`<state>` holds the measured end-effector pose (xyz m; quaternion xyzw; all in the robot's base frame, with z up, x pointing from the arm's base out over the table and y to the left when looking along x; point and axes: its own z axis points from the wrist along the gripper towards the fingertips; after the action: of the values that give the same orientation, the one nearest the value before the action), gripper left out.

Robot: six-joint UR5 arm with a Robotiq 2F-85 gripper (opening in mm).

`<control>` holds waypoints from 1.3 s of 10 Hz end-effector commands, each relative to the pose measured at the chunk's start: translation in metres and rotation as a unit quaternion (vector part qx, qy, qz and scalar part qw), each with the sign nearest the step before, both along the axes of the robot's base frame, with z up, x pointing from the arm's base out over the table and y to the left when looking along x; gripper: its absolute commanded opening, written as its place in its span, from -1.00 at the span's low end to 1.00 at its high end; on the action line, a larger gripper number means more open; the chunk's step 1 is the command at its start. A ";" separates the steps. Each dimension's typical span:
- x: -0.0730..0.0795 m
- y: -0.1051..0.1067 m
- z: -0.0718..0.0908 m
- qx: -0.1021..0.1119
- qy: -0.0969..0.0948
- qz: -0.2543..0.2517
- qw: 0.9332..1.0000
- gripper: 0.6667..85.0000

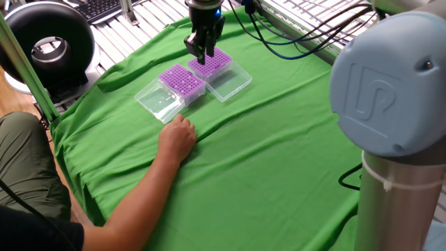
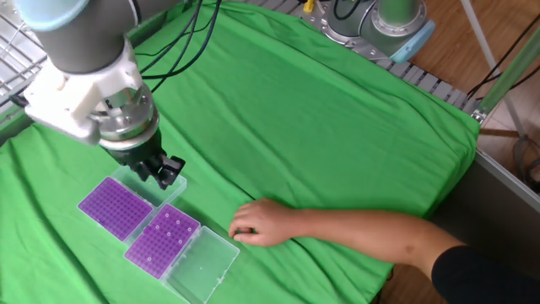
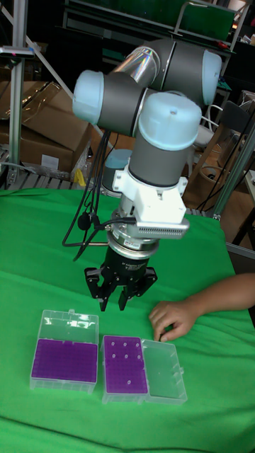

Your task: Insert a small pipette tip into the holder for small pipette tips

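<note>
Two alike purple racks sit in clear boxes with open lids; I cannot tell which is the holder for small pipette tips. One rack (image 2: 116, 207) (image 1: 210, 63) (image 3: 64, 358) looks empty. The other rack (image 2: 162, 239) (image 1: 182, 80) (image 3: 125, 364) carries several white tips. My gripper (image 2: 165, 175) (image 1: 198, 54) (image 3: 115, 301) hangs low, pointing down, over the open lid (image 2: 152, 179) and edge of the empty rack. Its fingers stand partly open. No small pipette tip shows between them.
A person's hand (image 2: 253, 223) (image 1: 177, 135) (image 3: 172, 318) rests on the green cloth (image 2: 321, 127) beside the lid (image 2: 201, 266) of the rack with tips. A joint of the arm looms at the right. A black ring light (image 1: 47, 43) stands off the cloth's corner.
</note>
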<state>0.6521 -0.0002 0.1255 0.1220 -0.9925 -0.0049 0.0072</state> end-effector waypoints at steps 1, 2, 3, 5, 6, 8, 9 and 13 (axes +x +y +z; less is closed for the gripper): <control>-0.014 0.004 -0.004 0.007 0.032 0.006 0.999 -0.11; -0.011 0.006 -0.004 0.009 0.025 0.004 1.000 -0.11; -0.005 0.002 -0.005 0.003 0.013 0.007 1.000 -0.11; 0.022 0.001 -0.036 0.005 -0.007 0.011 1.000 -0.11; 0.025 0.001 -0.042 0.003 -0.006 0.010 1.000 -0.13; 0.020 0.002 -0.042 0.003 0.003 0.009 1.000 -0.19; 0.019 0.003 -0.043 0.003 0.005 0.008 1.000 -0.20; 0.024 0.013 -0.058 -0.002 -0.003 -0.006 1.000 -0.26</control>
<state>0.6730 0.0062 0.0756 0.1251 -0.9921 -0.0005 0.0091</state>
